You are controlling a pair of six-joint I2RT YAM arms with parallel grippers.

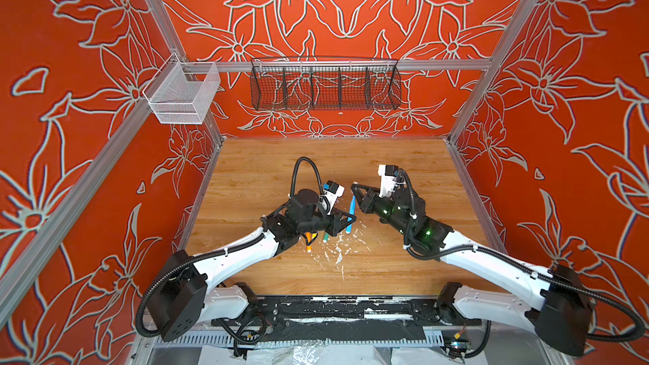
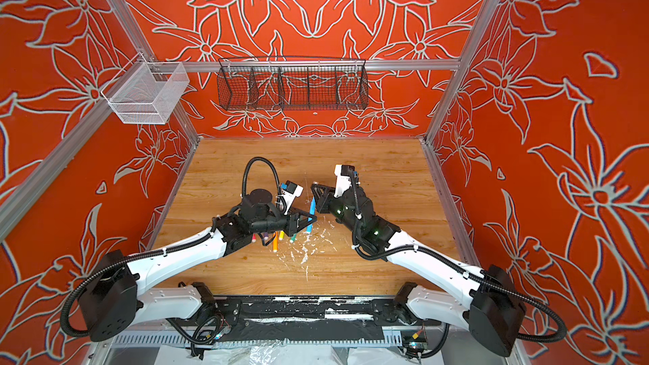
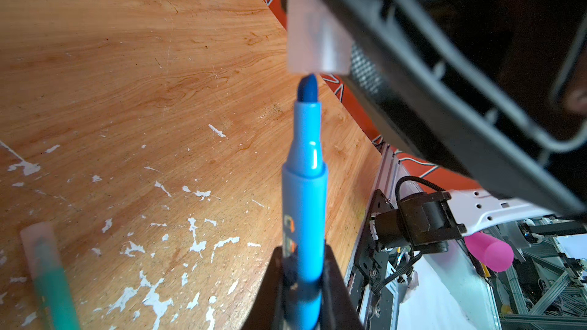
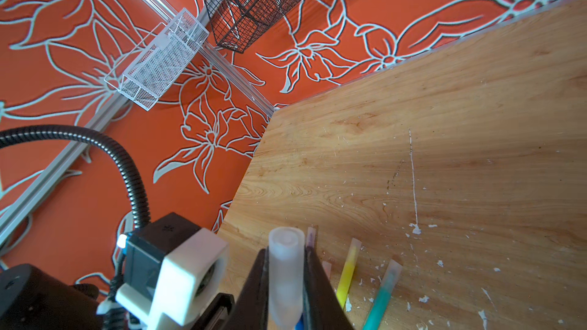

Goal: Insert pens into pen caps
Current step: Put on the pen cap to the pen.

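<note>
Clamping its jaws on the barrel of the blue pen (image 3: 305, 185), our left gripper (image 3: 301, 268) aims the bare felt tip at the open mouth of a translucent pen cap (image 3: 314, 42), the tip just at the rim. Our right gripper (image 4: 286, 258) has its jaws closed tight on that cap, above the wooden table (image 1: 386, 258). We see a capped yellow pen (image 4: 347, 276) and green pen (image 4: 379, 300) lying side by side on the paint-flecked boards.

Orange-red walls (image 1: 439, 5) patterned with pale outlined flowers enclose a white-flecked wooden tabletop (image 1: 386, 268). A black wire basket (image 1: 325, 100) with compartments hangs from the far wall's aluminium rail (image 1: 442, 64). A white mesh basket (image 1: 182, 100) hangs far left.
</note>
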